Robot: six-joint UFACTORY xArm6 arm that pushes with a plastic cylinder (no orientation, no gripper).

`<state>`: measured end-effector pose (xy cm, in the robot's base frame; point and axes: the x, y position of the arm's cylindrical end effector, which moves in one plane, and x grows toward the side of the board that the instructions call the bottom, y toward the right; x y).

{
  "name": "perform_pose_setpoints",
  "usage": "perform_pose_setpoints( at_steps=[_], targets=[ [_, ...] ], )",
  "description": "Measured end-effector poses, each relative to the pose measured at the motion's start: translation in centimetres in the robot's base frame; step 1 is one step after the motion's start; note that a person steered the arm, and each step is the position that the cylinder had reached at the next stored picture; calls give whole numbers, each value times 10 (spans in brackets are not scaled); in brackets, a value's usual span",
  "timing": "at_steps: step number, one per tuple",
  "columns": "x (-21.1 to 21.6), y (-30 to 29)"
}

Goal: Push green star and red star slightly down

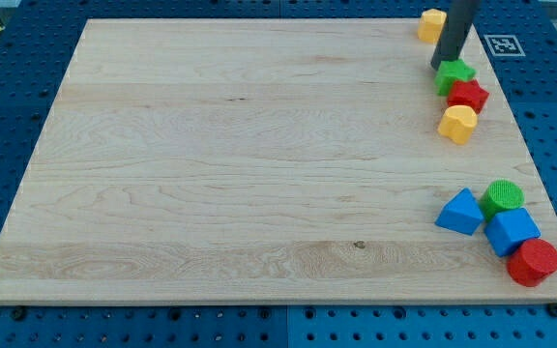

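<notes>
camera view: my tip touching green star top-left; red star adjoining.

A pale wooden board lies on a blue perforated bench; near its top right corner sit a yellow block, a green star, a red star and a yellow heart-shaped block; at lower right cluster a blue triangular block, a green cylinder, a blue cube and a red cylinder.
</notes>
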<state>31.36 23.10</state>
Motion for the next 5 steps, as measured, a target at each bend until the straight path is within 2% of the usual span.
perform_pose_setpoints(
  at_steps=[3, 4, 5],
  targets=[
    [48, 8],
    [25, 12],
    [37, 43]
  ],
)
